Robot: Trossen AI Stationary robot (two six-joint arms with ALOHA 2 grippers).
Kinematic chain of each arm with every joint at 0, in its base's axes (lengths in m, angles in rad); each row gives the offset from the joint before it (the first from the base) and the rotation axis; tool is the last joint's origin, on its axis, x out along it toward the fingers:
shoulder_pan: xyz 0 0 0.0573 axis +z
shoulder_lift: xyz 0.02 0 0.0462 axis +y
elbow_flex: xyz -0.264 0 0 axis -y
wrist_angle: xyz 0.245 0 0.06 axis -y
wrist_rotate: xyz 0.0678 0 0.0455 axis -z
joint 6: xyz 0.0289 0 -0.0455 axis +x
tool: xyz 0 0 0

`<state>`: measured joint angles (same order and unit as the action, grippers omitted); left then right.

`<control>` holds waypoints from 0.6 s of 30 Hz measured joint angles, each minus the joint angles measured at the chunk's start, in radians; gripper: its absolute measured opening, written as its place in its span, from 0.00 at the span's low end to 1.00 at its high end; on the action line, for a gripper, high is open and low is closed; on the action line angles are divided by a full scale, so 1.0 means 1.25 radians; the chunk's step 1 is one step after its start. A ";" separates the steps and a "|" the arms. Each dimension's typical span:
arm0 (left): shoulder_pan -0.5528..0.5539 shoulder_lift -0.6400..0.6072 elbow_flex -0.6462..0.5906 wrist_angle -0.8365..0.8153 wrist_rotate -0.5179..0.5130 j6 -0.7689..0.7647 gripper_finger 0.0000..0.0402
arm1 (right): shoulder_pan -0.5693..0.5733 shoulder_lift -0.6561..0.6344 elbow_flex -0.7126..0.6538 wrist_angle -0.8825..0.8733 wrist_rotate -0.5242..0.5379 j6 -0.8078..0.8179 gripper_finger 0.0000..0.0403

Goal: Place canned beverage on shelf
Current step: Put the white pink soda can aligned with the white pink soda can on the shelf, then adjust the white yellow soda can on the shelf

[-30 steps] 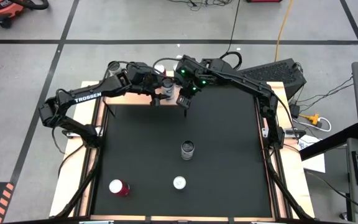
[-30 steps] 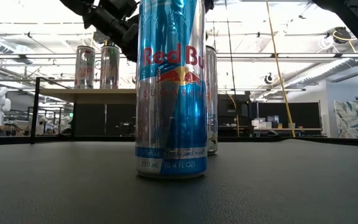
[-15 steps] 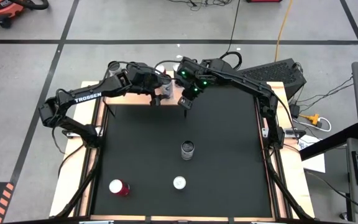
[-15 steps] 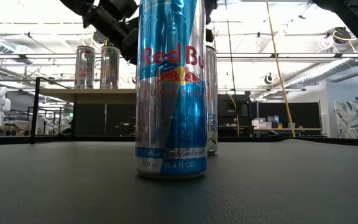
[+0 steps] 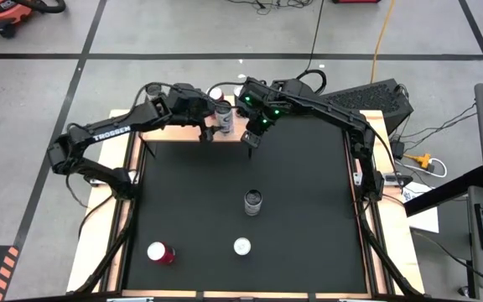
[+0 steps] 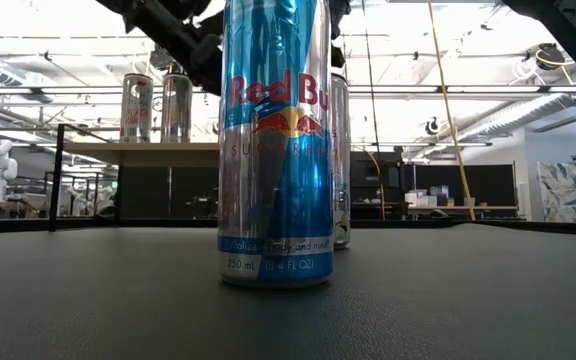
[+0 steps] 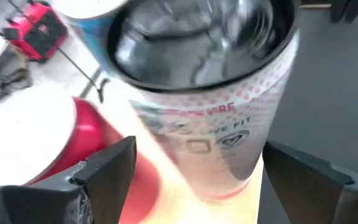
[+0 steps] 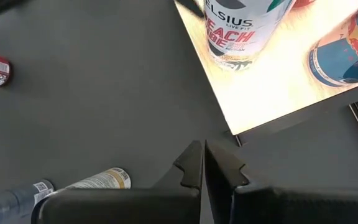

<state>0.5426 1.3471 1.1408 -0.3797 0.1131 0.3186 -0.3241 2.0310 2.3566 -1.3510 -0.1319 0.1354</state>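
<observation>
A white can with pink dots (image 7: pixel 210 106) stands upright on its base on the shelf's light wooden top (image 8: pixel 272 87), at the table's far edge. My left gripper (image 7: pixel 197 149) is open, with one finger on each side of this can. I cannot see either finger touching it. A red can (image 7: pixel 86 137) stands just behind it. From the right wrist view, a Celsius can (image 8: pixel 238 25) and a blue Red Bull can (image 8: pixel 347 53) stand on the shelf. My right gripper (image 8: pixel 202 146) hangs shut over the black mat just in front of the shelf's corner, holding nothing.
Three cans stand on the black mat: a silver one (image 5: pixel 252 201) mid-table, a Red Bull can (image 6: pixel 273 140) near the front edge, and a red one (image 5: pixel 159 252) at the front left. The two arms are close together at the shelf (image 6: pixel 138 150).
My left gripper has drawn back a little from the white can toward the table's left edge and has risen slightly. The can stays upright on the shelf. My right gripper has kept its place.
</observation>
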 joint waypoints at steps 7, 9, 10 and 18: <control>-0.009 -0.109 0.000 -0.116 0.011 -0.068 0.85 | 0.000 0.000 0.000 0.026 0.003 -0.043 0.00; -0.020 -0.141 0.000 -0.161 0.015 -0.068 0.85 | 0.000 0.000 0.000 0.049 0.004 -0.053 0.00; -0.026 -0.159 0.000 -0.173 0.016 -0.067 0.85 | 0.000 0.000 0.000 0.062 0.003 -0.052 0.00; -0.073 -0.257 0.000 -0.184 0.095 -0.094 0.85 | 0.000 0.000 0.000 0.089 0.002 -0.020 0.00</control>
<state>0.4520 1.0256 1.1412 -0.6096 0.2322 0.2010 -0.3244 2.0308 2.3562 -1.2398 -0.1296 0.1110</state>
